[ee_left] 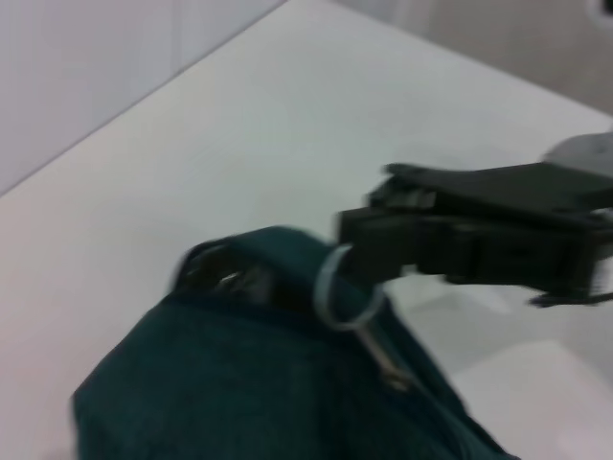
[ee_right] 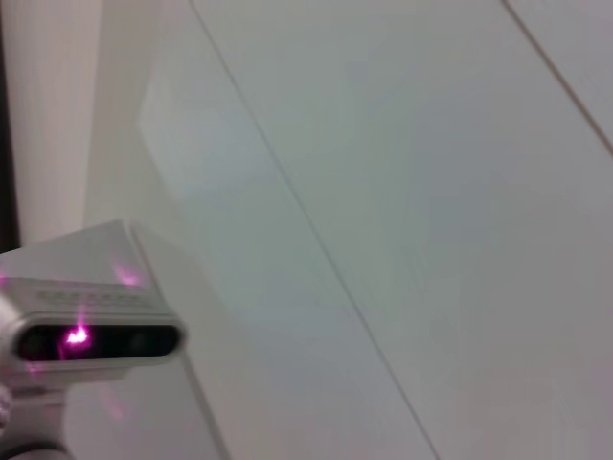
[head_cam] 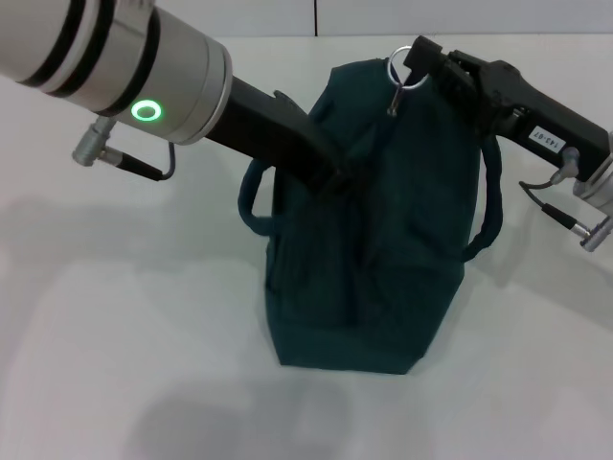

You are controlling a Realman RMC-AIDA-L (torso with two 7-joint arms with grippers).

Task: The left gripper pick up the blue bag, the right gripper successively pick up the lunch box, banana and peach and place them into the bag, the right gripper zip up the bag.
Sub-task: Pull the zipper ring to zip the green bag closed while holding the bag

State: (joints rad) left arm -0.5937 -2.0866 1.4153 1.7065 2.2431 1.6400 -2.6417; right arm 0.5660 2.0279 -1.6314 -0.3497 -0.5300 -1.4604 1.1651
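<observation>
The blue bag [head_cam: 383,259] stands upright on the white table [head_cam: 115,316]. My left gripper [head_cam: 332,175] reaches in from the left and is shut on the fabric at the bag's top edge. My right gripper [head_cam: 414,59] is at the bag's far top corner, shut on the ring zip pull [head_cam: 402,75]. The left wrist view shows the right gripper [ee_left: 359,257] pinching the ring [ee_left: 337,289] above the bag [ee_left: 239,393]. The bag's mouth looks closed along most of its top. The lunch box, banana and peach are out of view.
The bag's padded handles hang at its left side [head_cam: 251,206] and right side [head_cam: 490,211]. The right wrist view shows only pale surfaces and a white device with a magenta light [ee_right: 86,335].
</observation>
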